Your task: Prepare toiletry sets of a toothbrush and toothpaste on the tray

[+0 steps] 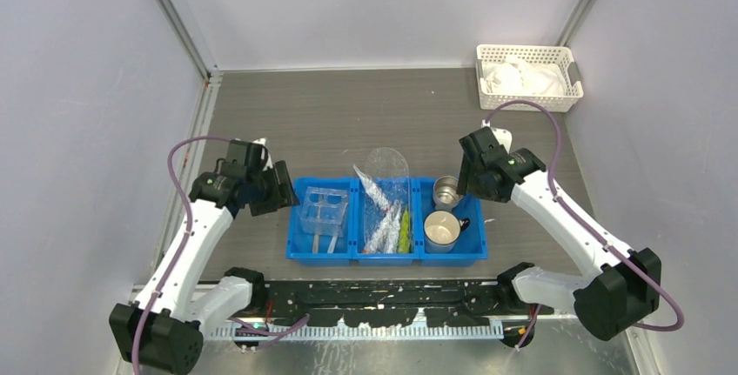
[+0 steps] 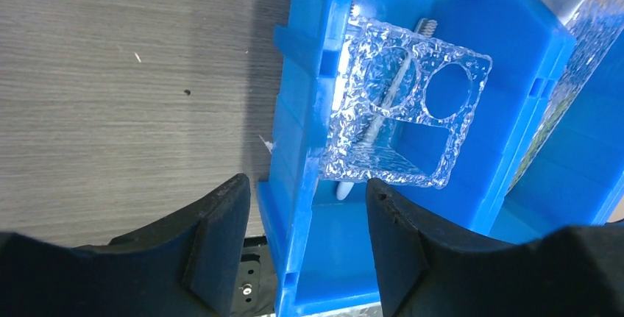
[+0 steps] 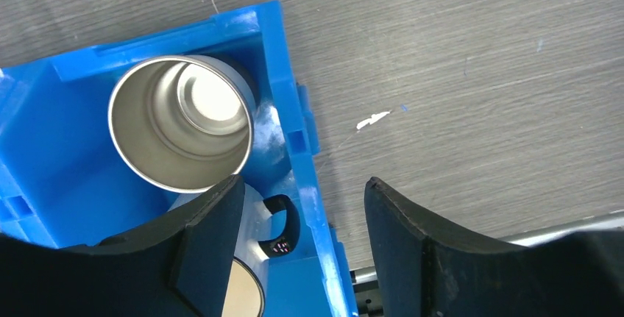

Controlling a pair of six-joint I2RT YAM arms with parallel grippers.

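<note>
Black fingers [image 2: 221,243] of the left hand [image 2: 305,192] are seen nearest, spread apart and gripping nothing, with the end wall of the blue bin [image 2: 294,148] standing below them. The outer finger is held over the table [image 2: 110,74]. Just ahead of the inner finger, a clear toothbrush holder is found tilted inside that end compartment, leaned against the wall, with a white toothbrush [image 2: 425,29] seen beneath it. The tray and toothpaste tubes are piled in the middle compartment, well beyond this hand's reach as it is placed. The right hand [image 3: 303,188] is likewise parted and empty, set astride the opposite end wall, with a steel cup [image 3: 180,133] just beside its inner finger and a mug [image 1: 442,231] closer to its wrist. Should the left fingers be closed where they are, they would probably close on air above the bin wall. The toothbrush holder's slick, knobbly plastic and its slant suggest it could be nudged flat or slipped from a shallow pinch. On the other side, the steel cup could be knocked over if the inner finger were lowered or swung inward.
</note>
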